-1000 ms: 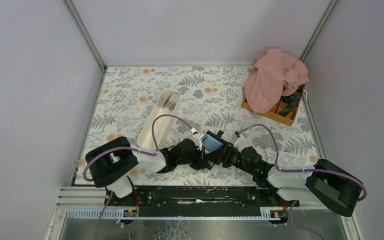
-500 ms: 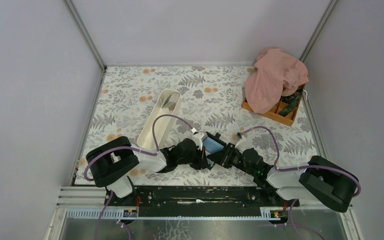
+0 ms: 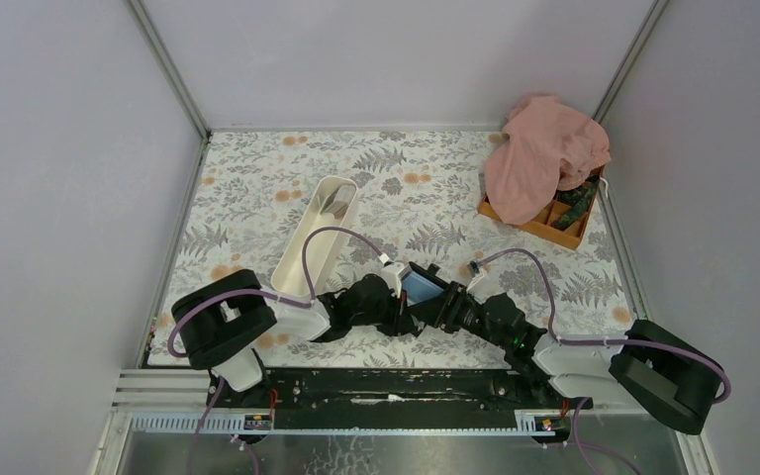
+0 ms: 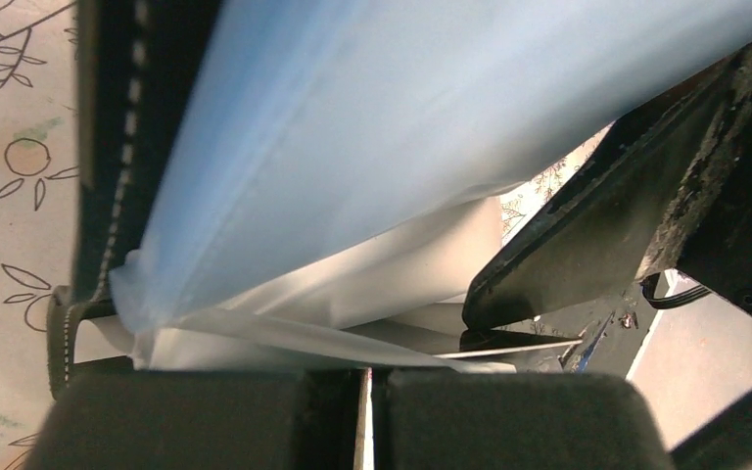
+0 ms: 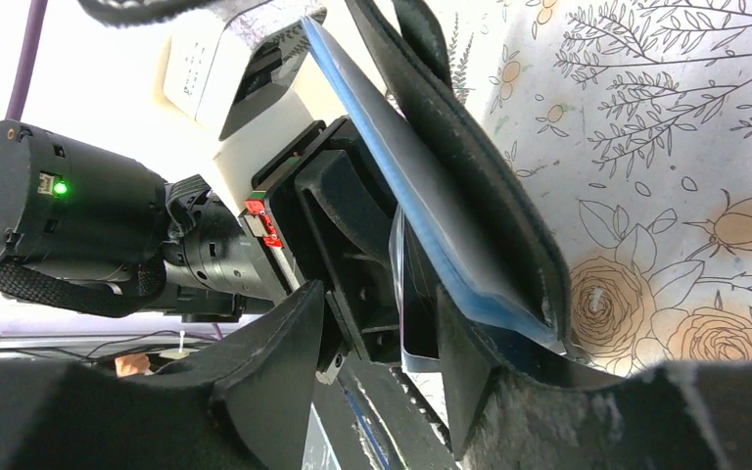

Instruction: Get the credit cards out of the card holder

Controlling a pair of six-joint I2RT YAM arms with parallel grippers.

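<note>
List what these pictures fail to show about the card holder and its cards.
- Top external: card holder mostly covered by left gripper and right gripper; cards too small.
- Left wrist: card holder too close, blurred, cut off by the top edge; card count unreadable.
- Right wrist: whether the open jaws touch anything is unclear.
- Top external: pink cloth covers much of the orange box.

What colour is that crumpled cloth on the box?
The cloth is pale pink, clearest from the top camera.
</note>
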